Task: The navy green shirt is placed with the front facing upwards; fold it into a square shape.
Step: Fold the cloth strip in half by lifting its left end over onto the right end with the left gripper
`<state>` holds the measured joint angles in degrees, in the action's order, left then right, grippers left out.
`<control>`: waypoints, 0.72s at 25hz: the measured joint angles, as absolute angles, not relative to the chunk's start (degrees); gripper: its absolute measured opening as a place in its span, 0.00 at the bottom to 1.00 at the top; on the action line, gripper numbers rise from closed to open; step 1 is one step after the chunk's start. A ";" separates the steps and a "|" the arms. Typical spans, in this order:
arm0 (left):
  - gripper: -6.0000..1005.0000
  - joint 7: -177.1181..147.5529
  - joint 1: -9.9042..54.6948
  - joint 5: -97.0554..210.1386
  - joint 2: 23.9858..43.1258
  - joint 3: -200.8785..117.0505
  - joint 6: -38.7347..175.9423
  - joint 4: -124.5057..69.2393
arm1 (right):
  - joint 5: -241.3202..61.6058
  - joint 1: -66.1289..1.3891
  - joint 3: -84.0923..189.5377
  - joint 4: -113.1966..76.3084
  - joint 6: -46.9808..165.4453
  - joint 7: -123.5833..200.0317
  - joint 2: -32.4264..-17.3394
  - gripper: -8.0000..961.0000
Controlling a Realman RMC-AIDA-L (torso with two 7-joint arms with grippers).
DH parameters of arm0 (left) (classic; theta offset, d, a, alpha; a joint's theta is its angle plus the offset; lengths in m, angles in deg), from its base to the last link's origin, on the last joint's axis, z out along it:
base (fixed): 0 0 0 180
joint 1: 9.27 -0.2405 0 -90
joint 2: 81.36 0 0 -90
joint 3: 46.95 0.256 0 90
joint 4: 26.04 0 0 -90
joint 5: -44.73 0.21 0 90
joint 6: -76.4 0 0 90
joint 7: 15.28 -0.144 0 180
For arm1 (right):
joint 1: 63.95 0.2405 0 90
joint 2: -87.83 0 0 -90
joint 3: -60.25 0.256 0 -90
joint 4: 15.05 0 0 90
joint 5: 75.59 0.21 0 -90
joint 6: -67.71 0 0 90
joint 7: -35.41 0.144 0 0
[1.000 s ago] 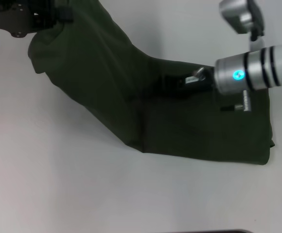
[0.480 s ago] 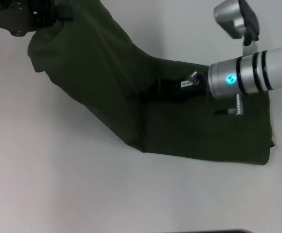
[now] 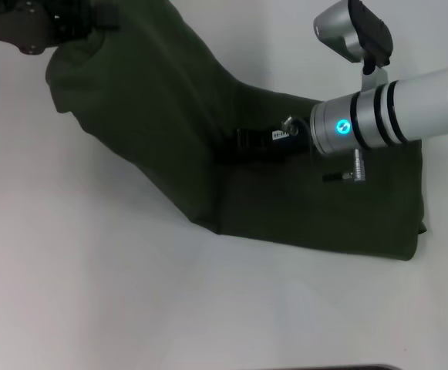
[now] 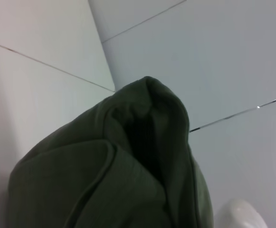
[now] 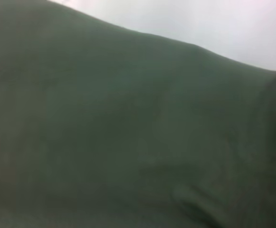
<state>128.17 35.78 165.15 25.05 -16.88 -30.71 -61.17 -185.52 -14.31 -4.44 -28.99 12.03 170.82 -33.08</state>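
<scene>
The dark olive-green cotton short-sleeved shirt (image 3: 208,139) lies across the white bench (image 3: 92,293) as a long band bent at an angle: one part rests flat on the robot's right, the other runs up and away to the far left, where it is lifted off the surface. No lettering shows, so only plain green cloth faces up, already doubled lengthwise by the look of it

The left gripper (image 3: 50,23) sits at the far left corner of the head view, right at the raised end of the cloth. Its wrist camera shows a bunched peak of fabric (image 4: 147,118) standing up close in front of it, which suggests it is clenched on that end, though its fingers are hidden and I cannot tell for sure. Holding the end high lets the band be carried over the flat part

The right gripper (image 3: 247,142) lies low on the shirt near the bend, most likely pinning the cloth so the fold line stays put; whether it is released or clenched cannot be told, since its wrist view is filled with green fabric (image 5: 128,123)
</scene>
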 joint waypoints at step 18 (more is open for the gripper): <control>0.12 128.44 35.19 164.77 24.88 -16.61 -29.53 -60.88 | -182.34 -26.26 -2.80 -47.50 -3.87 171.58 -25.98 0.04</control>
<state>128.44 35.19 164.77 24.88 -16.61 -29.53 -60.88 -182.34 -26.26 -2.80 -47.50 -3.87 171.58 -25.98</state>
